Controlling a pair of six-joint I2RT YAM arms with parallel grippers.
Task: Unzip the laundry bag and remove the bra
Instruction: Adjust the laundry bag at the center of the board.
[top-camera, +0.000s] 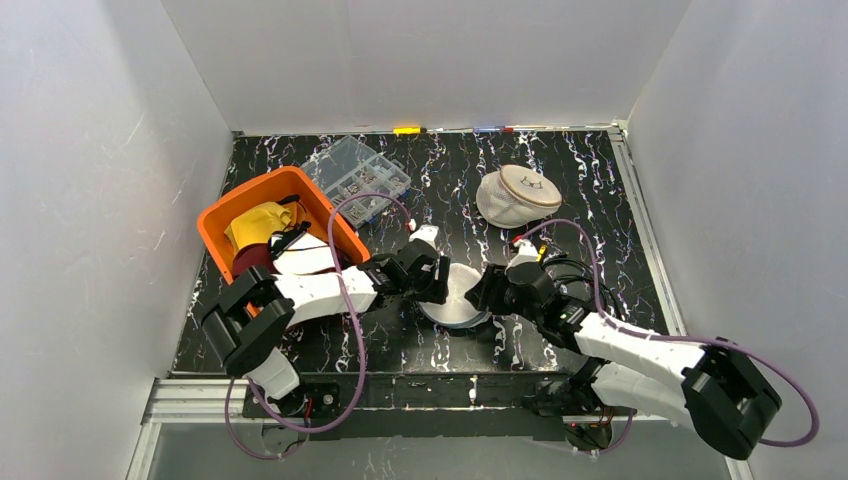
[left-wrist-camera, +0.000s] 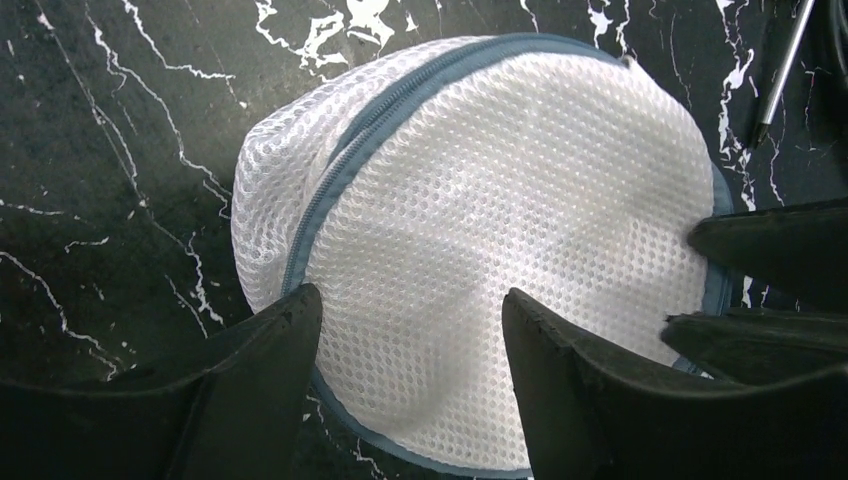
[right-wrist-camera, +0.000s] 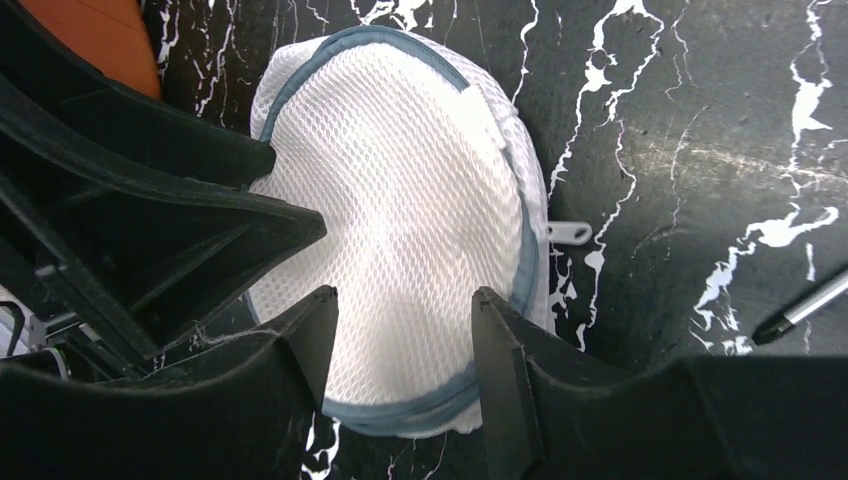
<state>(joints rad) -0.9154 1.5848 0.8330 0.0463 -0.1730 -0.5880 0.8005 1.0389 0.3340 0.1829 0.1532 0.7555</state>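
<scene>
The bag lies at the near middle of the table. Its zipper looks closed to me, so I judge that nothing is done yet and the bra is inside. My left gripper and right gripper hover over it from opposite sides, jaws apart, holding nothing.

Top view: fixed, high above the near edge, looking down over the whole counter.
Left wrist: very near, facing down past the left tool onto the laundry bag.
Right wrist: equally near, past the right tool — from the opposite side.
Shared: the laundry bag appears in all three.
</scene>
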